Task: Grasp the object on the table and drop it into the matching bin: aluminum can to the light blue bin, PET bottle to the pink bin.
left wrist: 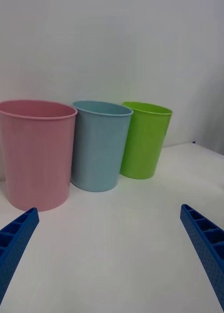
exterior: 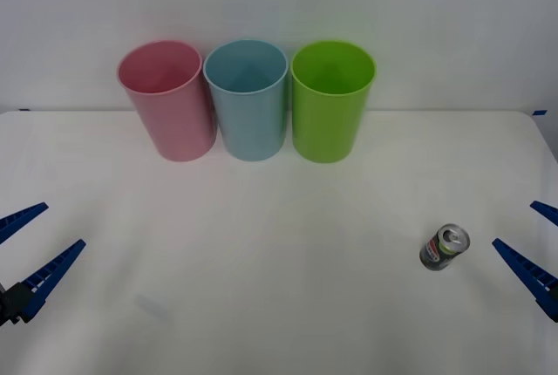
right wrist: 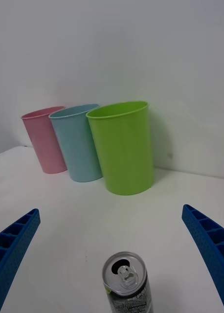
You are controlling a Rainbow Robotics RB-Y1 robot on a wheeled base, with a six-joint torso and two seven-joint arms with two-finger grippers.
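Observation:
The aluminum can [exterior: 445, 247] stands upright on the white table [exterior: 261, 288] at the front right, dark grey with a silver lid. My right gripper [exterior: 514, 223] is open just to the right of it, not touching. In the right wrist view the can [right wrist: 124, 286] sits ahead of and between the spread blue fingers [right wrist: 14, 244]. The light blue bin [exterior: 248, 100] stands at the back between the pink bin [exterior: 167, 100] and a lime green one. My left gripper [exterior: 64, 225] is open at the front left, holding nothing.
The lime green bin [exterior: 330, 100] is the rightmost of the row and nearest the can. All three bins stand upright and touch or nearly touch, against a white wall. Bare table lies between the can and the bins.

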